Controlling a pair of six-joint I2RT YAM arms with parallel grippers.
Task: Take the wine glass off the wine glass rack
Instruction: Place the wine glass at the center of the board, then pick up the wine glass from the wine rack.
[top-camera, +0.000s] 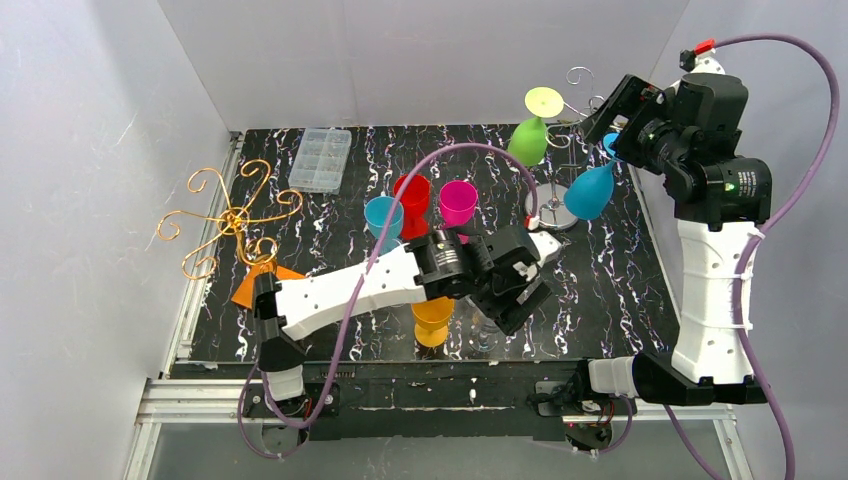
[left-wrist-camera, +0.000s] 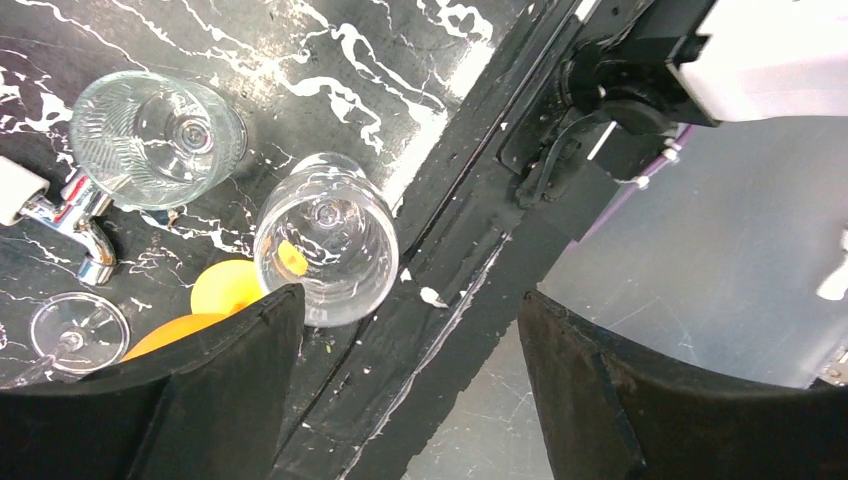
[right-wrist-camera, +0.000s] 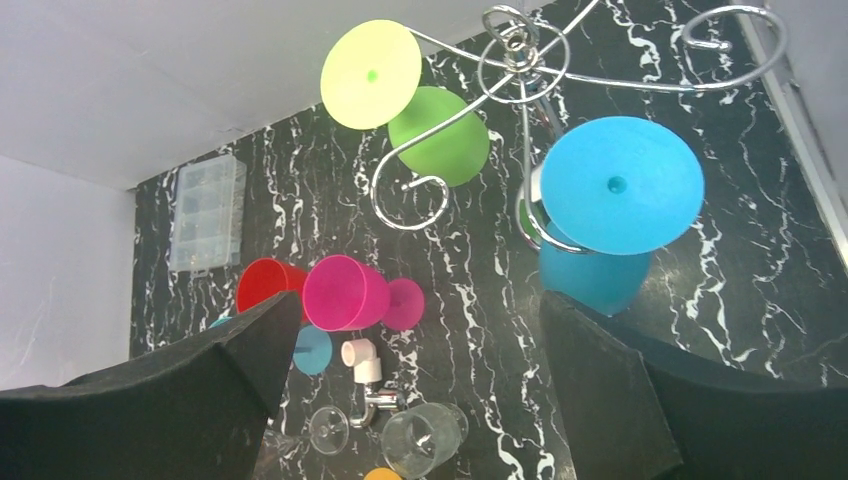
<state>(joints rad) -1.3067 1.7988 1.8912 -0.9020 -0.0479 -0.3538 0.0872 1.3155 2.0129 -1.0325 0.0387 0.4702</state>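
The silver wine glass rack (top-camera: 562, 140) stands at the back right of the marbled table. A blue wine glass (top-camera: 590, 190) and a green wine glass (top-camera: 528, 140) hang from it upside down. In the right wrist view the blue wine glass (right-wrist-camera: 620, 185) hangs from a wire hook of the rack (right-wrist-camera: 520, 60), and its bowl sits just by my right finger (right-wrist-camera: 640, 400). My right gripper (right-wrist-camera: 420, 390) is open and holds nothing; it hovers by the blue glass's foot (top-camera: 612, 128). My left gripper (left-wrist-camera: 410, 390) is open over the table's front edge, beside an upright clear glass (left-wrist-camera: 325, 238).
A second clear glass (left-wrist-camera: 158, 127), a third clear glass (left-wrist-camera: 78, 330), a chrome tap fitting (left-wrist-camera: 60, 205) and an orange glass (top-camera: 432, 318) crowd the front centre. Red (top-camera: 411, 193), pink (top-camera: 458, 203) and blue (top-camera: 383, 216) glasses stand mid-table. A gold rack (top-camera: 230, 220) and a clear box (top-camera: 321, 158) sit at the left.
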